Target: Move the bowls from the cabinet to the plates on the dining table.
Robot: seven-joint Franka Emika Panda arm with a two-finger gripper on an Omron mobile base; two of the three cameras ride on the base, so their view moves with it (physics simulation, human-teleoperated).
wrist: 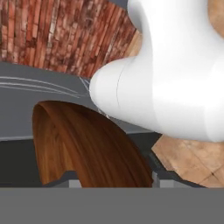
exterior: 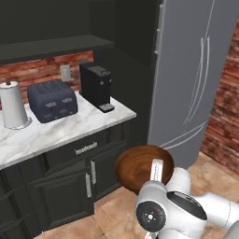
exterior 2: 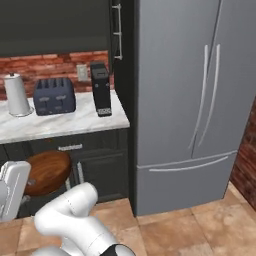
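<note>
We see the gripper (exterior: 157,169) partly closed on a bowl's (exterior: 140,167) rim — one pale finger (exterior: 157,172) lies inside the hollow, low and right of centre in the left base view. In the right base view the bowl (exterior 2: 46,171) hangs at lower left, tilted, before the dark lower drawers (exterior 2: 75,150). In the hand view its wooden wall (wrist: 83,148) rises from the bottom edge.
</note>
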